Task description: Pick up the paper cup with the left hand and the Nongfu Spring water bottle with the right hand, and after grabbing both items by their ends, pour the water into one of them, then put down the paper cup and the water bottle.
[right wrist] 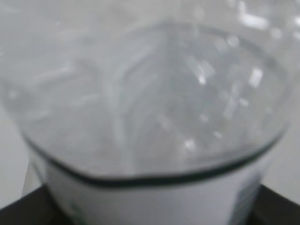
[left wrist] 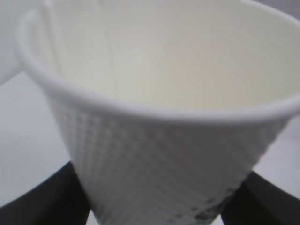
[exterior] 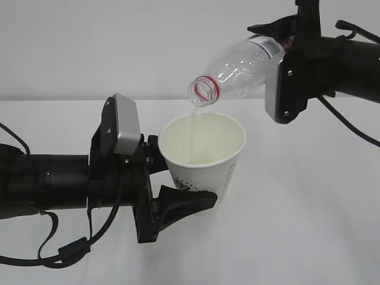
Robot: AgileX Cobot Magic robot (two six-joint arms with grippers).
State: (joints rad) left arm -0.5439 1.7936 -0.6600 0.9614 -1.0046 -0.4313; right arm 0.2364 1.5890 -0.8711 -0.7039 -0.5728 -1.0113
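My left gripper (exterior: 185, 177) is shut on the lower part of the white paper cup (exterior: 205, 151) and holds it upright above the table. In the left wrist view the cup (left wrist: 159, 140) fills the frame, with a black finger on each side of its base at the left gripper (left wrist: 154, 208). My right gripper (exterior: 279, 44) is shut on the base end of the Nongfu Spring water bottle (exterior: 243, 68). The bottle is tilted, its red-ringed mouth down over the cup. A thin stream of water (exterior: 193, 127) falls into the cup. The bottle (right wrist: 150, 93) fills the right wrist view, held in the right gripper (right wrist: 150, 213).
The white table (exterior: 309, 225) stretches under both arms, against a plain pale wall. Black cables (exterior: 59, 255) (exterior: 350, 124) hang from the left arm and the right arm.
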